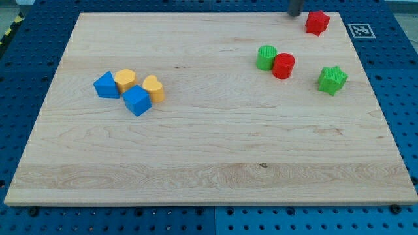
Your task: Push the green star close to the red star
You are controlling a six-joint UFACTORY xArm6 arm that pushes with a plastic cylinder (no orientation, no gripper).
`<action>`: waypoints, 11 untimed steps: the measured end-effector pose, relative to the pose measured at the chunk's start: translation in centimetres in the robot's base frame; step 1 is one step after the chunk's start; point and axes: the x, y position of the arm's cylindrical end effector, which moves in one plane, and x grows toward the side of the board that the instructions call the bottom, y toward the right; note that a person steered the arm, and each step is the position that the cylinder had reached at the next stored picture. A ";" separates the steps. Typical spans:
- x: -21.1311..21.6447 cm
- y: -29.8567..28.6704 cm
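The green star (332, 79), probably light and slippery on the desk (196, 150), wants a push from its bottom side toward the red star (317, 22); my tip (294, 14), holding nothing, sits far from that, just left of the red star.

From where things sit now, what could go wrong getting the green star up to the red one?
My tip is at the view's top, left of the red star, on the wrong side of the green star; swinging around may bump the red star off the nearby edge. An off-centre push could spin the green star aside.
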 end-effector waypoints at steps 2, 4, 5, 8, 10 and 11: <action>0.1 5.3; 4.4 -0.1; 7.0 -0.5; 14.8 0.0; 16.1 8.5; 20.7 10.0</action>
